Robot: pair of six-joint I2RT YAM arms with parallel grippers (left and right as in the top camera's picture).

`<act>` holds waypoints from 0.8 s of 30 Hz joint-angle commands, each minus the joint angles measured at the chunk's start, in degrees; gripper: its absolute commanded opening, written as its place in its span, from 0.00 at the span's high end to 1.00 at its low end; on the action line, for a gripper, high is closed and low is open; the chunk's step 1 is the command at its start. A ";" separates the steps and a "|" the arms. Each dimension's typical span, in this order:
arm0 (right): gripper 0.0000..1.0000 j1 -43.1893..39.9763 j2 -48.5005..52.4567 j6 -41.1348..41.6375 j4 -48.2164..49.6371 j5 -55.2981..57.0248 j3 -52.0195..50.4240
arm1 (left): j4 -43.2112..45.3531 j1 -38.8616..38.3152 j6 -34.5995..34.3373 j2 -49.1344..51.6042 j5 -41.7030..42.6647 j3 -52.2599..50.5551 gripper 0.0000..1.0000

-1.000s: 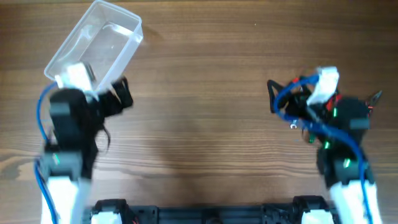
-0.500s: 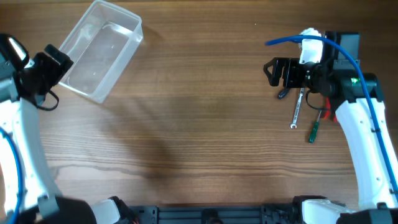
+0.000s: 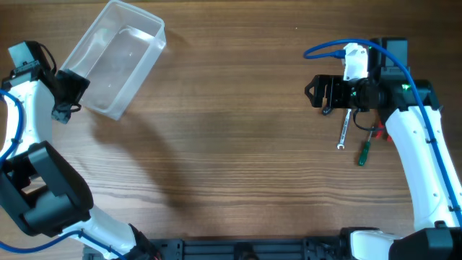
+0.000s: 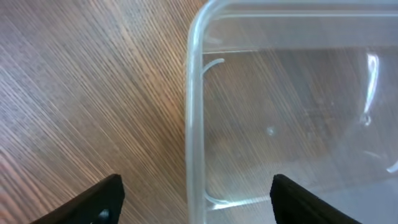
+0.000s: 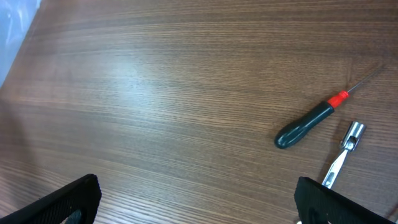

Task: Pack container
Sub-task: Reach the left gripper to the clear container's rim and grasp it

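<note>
The container (image 3: 119, 54) is a clear, empty plastic tub lying at an angle at the far left of the table. My left gripper (image 3: 74, 85) is open at its lower-left short end. In the left wrist view the container's rim (image 4: 194, 124) runs between the two fingers of the left gripper (image 4: 196, 202), one finger outside and one over the inside, apart from it. My right gripper (image 3: 315, 91) is open and empty at the right, above bare wood (image 5: 199, 199), with hand tools beside it.
A silver wrench (image 3: 345, 131), a green-handled screwdriver (image 3: 364, 153) and a red-handled tool (image 3: 380, 133) lie under the right arm. The right wrist view shows a dark screwdriver with a red collar (image 5: 308, 124) and the wrench end (image 5: 345, 152).
Both arms have moved down. The left gripper swung out left and came to the container's end. The right gripper shifted slightly over the tools.
</note>
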 commanded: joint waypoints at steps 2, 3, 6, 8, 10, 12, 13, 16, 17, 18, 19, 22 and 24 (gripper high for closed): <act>0.00 0.24 0.02 -0.76 -0.26 1.14 1.33 | -0.04 -2.32 -0.74 3.28 -3.41 0.48 0.23; 0.00 0.24 0.00 -0.76 -0.42 1.16 1.33 | 0.09 -2.97 -0.76 4.09 -3.45 0.48 0.23; 0.00 0.24 0.00 -0.79 -1.51 1.16 1.33 | 0.87 -4.92 -1.03 6.69 -3.43 0.48 0.33; 0.00 0.24 0.00 -0.85 -1.86 1.18 1.33 | 0.96 -5.51 -1.16 7.08 -3.39 0.48 0.34; 0.00 0.24 0.00 -0.87 -1.90 1.18 1.33 | 1.25 -5.68 -1.16 7.08 -3.37 0.48 0.38; 0.00 0.24 0.00 -0.90 -1.92 1.18 1.33 | 1.18 -5.70 -1.14 7.08 -3.32 0.48 0.42; 0.00 0.24 0.00 -0.94 -1.92 1.20 1.33 | 0.96 -5.70 -1.14 7.08 -3.30 0.48 0.42; 0.00 0.24 0.00 -0.96 -1.92 1.22 1.33 | 0.85 -5.70 -1.14 7.08 -3.30 0.48 0.52; 0.00 0.24 0.00 -0.96 -1.97 1.22 1.33 | 0.76 -5.70 -1.14 7.06 -3.13 0.48 0.59; 0.00 0.24 0.00 -0.96 -2.10 1.22 1.33 | 0.74 -5.70 -1.14 7.06 -3.10 0.48 0.65; 0.00 0.24 0.00 -0.98 -2.29 1.22 1.33 | 0.61 -5.70 -1.14 7.06 -3.10 0.48 0.70; 0.00 0.24 0.00 -0.96 -2.80 1.22 1.33 | 0.39 -5.70 -1.14 7.06 -3.13 0.48 0.75; 0.00 0.24 0.00 -0.96 -2.93 1.22 1.33 | 0.33 -5.70 -1.14 7.06 -3.10 0.48 0.80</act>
